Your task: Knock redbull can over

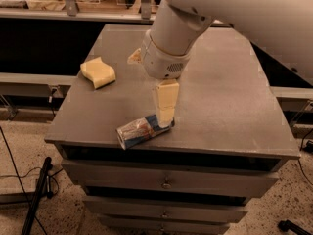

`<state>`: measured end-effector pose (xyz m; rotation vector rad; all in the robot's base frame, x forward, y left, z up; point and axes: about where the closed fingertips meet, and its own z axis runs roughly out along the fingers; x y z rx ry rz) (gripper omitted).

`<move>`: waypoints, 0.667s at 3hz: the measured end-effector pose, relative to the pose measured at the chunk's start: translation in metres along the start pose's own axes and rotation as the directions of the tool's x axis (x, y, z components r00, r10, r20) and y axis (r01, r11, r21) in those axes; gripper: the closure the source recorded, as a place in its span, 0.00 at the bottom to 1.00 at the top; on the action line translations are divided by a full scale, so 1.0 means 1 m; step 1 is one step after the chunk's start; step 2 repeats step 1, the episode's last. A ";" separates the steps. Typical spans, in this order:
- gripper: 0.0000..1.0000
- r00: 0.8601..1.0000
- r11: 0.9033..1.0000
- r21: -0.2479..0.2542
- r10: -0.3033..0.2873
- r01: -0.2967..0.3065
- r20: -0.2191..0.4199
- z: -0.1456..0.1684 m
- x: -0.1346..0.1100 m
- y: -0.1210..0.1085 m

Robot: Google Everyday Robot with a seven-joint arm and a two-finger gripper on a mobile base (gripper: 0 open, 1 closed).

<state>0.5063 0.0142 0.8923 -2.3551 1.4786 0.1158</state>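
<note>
- redbull can (143, 130): lying on its side, lower centre-left of frame, close to the front edge of the table (225, 97). Long axis runs left-right and slightly tilted, top end pointing lower left.
- gripper (166, 112): centre of frame, hanging down from the big white arm (171, 38). Its pale tip is right at the can's right end, touching or just beside it, can't tell which.
- Claw state: can't tell if it is wide or narrow. It doesn't look to be holding the can.
- Task status (judgement): the can is down, so the knock-over looks done.
- Handling (judgement): thin metal can, stiff but dentable, smooth and slippery. Light if empty, can't tell the fill.
- On its side it will roll easily, and the front edge is near, so a further push could send it off the table.
- Where to take hold (judgement): no grasp needed for this task. If one were needed, take it across the round body at mid-length, not at the ends.
- Counts: one redbull can, one gripper, one table.
- Also one yellow sponge (98, 71), left of centre and well apart from the can.
- Drawers (166, 180) show under the tabletop, at least two fronts.
</note>
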 end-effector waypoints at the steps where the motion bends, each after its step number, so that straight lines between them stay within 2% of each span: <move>1: 0.00 1.000 1.000 0.000 0.000 0.000 0.000 0.000 0.000 0.000; 2: 0.00 1.000 1.000 0.000 0.000 0.000 0.000 0.000 0.000 0.000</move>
